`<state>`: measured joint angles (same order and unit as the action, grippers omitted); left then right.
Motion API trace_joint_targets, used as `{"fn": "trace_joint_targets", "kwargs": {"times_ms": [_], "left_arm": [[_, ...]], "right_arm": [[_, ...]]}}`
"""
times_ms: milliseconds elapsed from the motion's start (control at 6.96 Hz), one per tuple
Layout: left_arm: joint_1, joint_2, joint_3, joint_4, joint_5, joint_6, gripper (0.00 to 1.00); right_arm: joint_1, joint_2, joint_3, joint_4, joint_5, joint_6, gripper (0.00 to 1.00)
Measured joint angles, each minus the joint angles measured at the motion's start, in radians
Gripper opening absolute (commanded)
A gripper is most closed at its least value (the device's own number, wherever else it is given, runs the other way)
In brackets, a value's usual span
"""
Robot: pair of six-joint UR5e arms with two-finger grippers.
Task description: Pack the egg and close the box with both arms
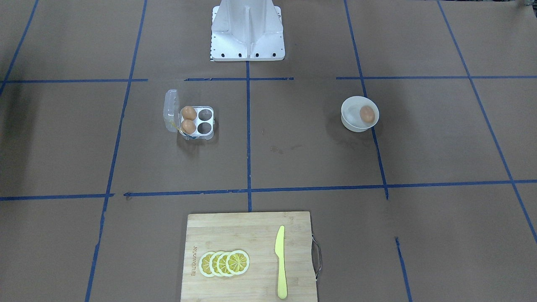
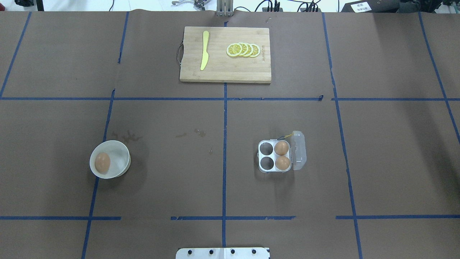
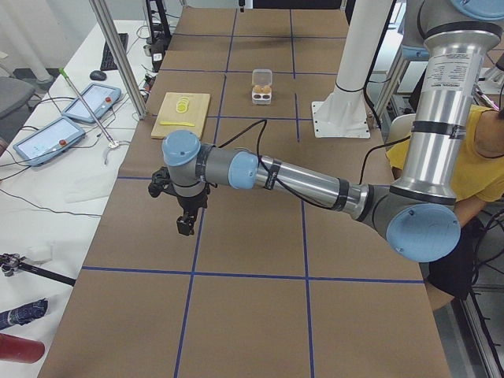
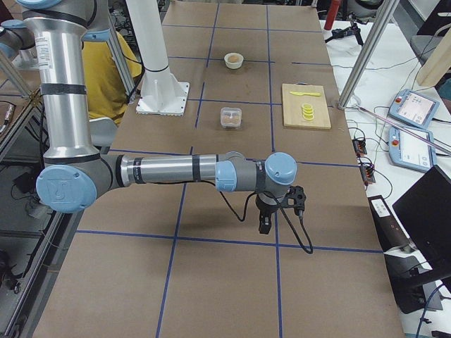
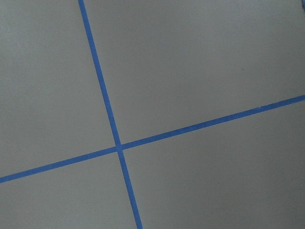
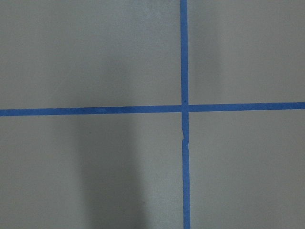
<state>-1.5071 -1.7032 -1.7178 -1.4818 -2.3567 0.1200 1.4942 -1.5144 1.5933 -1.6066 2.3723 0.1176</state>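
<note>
Over on my left half of the table, the egg (image 2: pixel 102 162) is lying in the bowl (image 2: pixel 121 153), well apart from both my grippers. The box (image 2: pixel 274 156) is sitting on my right half, its lid (image 2: pixel 299 155) standing open on the outer side. Two other eggs (image 2: pixel 281 148) are filling the cups next to the lid, and the two cups toward the centre line are sitting bare. My left gripper (image 3: pixel 186 224) is hanging fingers-down over the paper (image 3: pixel 236 236) near the table's left end, with my left arm (image 3: pixel 299 177) stretching out low and nearly level. My right gripper (image 4: pixel 265 224) is hanging the same way near the right end, with my right arm (image 4: pixel 169 169) reaching out level. Both wrist cameras are looking down on paper and crossed tape (image 5: pixel 119 146). My grippers are showing only from the side, so I cannot tell whether my jaws are open or closed.
</note>
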Motion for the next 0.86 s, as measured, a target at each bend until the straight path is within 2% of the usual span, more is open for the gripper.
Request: {"fn": "trace_joint_targets", "kwargs": {"times_ms": [431, 718, 862], "left_arm": [[0.024, 0.005, -0.01, -0.066, -0.004, -0.028, 1.0], [0.129, 0.002, -0.055, -0.084, -0.003, -0.088, 1.0], [0.2, 0.0, -0.108, -0.087, 0.001, -0.179, 1.0]], "right_arm": [[-0.002, -0.004, 0.011, 0.046, 0.048, 0.0, 1.0], [-0.015, -0.014, 0.008, 0.115, 0.054, 0.001, 1.0], [-0.02, -0.016, 0.007, 0.131, 0.054, 0.001, 1.0]]}}
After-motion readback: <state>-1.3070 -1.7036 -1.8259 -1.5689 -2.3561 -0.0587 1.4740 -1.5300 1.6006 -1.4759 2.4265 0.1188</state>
